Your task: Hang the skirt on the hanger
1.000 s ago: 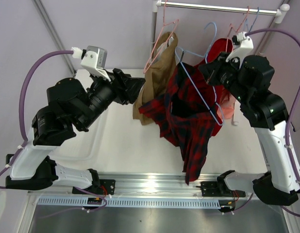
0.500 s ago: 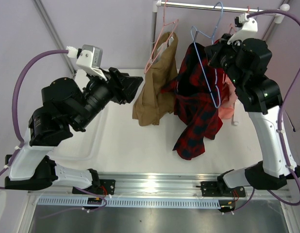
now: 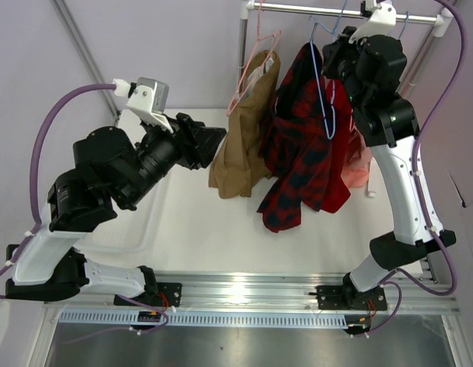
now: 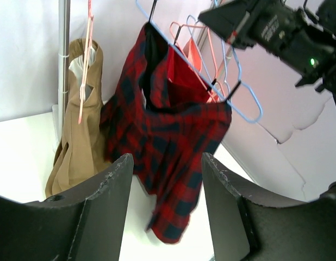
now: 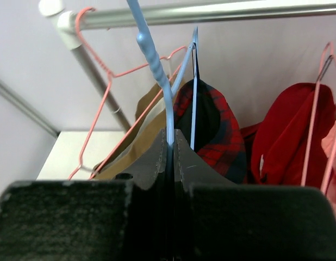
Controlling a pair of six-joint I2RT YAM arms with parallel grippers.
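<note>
Right gripper [image 5: 169, 136] is clamped tight on the neck of the blue hanger [image 3: 322, 92], holding it right up at the rail [image 3: 298, 8]; can't tell if the hook is over the rail. Plaid skirt [image 3: 301, 160] drapes off the hanger, below the rail. Left gripper [image 4: 165, 163] has its jaws wide apart and empty, low and left of the rail.

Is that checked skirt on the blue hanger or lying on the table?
On it: the skirt drapes from the blue hanger, whose neck the right gripper pinches.
</note>
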